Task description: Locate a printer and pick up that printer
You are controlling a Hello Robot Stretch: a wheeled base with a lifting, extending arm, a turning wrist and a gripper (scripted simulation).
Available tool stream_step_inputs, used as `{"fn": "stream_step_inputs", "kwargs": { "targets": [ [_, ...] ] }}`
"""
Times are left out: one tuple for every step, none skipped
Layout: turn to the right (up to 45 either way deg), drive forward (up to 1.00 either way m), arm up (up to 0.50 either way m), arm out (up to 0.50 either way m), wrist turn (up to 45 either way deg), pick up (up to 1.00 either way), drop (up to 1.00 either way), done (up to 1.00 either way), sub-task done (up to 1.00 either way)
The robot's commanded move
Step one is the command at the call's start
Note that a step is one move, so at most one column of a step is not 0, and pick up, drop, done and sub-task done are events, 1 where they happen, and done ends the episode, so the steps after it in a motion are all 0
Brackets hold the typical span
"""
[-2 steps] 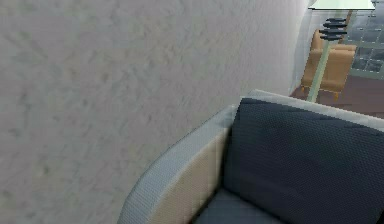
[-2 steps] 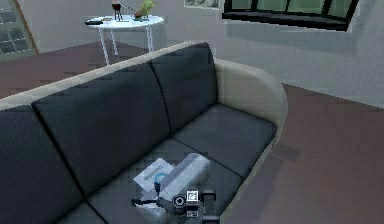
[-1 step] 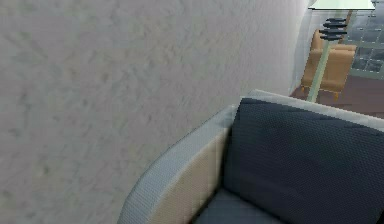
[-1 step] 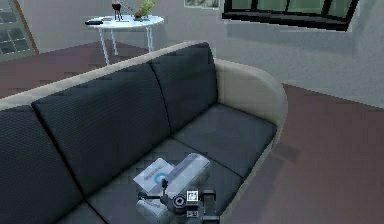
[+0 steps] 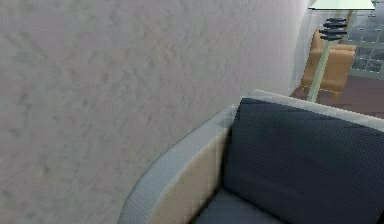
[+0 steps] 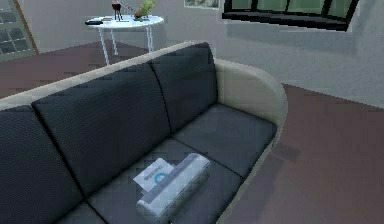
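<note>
A light grey boxy printer (image 6: 172, 186) with a white sheet and a blue mark on top lies on the seat cushion of a dark grey sofa (image 6: 120, 110) in the arm side view, low and near the middle. The sofa's cream arm (image 6: 258, 95) curves round on the right of that view. In the forward view, the sofa's cream arm (image 5: 185, 170) and a dark cushion (image 5: 300, 165) sit at the lower right, close against a rough pale wall (image 5: 100, 90).
A small round white table (image 6: 122, 25) with a plant and small items stands beyond the sofa at the arm side view's top. A dark-framed window (image 6: 290, 10) is at the top right. A floor lamp (image 5: 335, 35) and a tan wooden chair (image 5: 328, 65) stand at the forward view's far right. Brown floor (image 6: 330, 150) lies right of the sofa.
</note>
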Motion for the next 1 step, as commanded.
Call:
{"fn": "stream_step_inputs", "kwargs": {
  "targets": [
    [0.0, 0.00, 0.00, 0.00, 0.0, 1.00, 0.00, 0.00, 0.00]
  ]
}}
